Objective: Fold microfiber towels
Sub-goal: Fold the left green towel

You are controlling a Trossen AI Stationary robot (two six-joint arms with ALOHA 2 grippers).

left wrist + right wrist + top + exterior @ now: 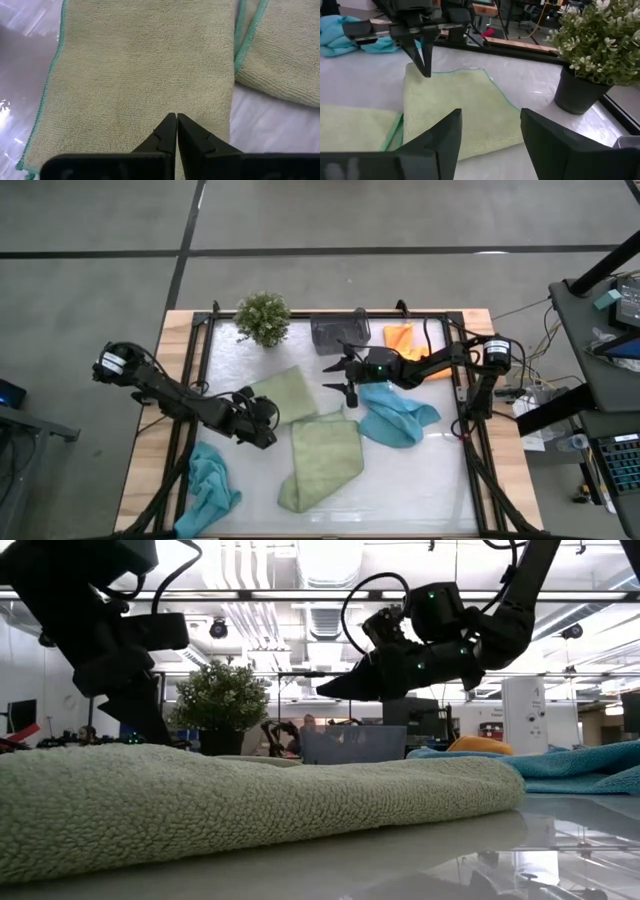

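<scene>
A folded light green towel [285, 393] [460, 107] lies flat left of the table's middle. My left gripper [270, 418] [176, 117] is shut and points down at this towel's near left edge [417, 75]. My right gripper [338, 378] [490, 120] hovers open and level just right of the same towel, fingers pointing at it, nothing between them. A second light green towel [320, 460] [250, 800] lies near the front. One teal towel [395, 418] lies crumpled at the right, another [210, 485] at the front left. An orange towel [405, 338] lies at the back right. My left gripper's shut fingertips [426, 72] come slanting down from the table's left side over the folded green towel just inside its edge [165, 107]. I cannot tell whether they touch the cloth or stand just above it. The towel lies flat on the table.
A potted plant [263, 317] and a grey bin [340, 332] stand at the back of the table, the bin just behind my right gripper. A black frame [200, 360] borders the work surface. Bare table shows at the front right [420, 480].
</scene>
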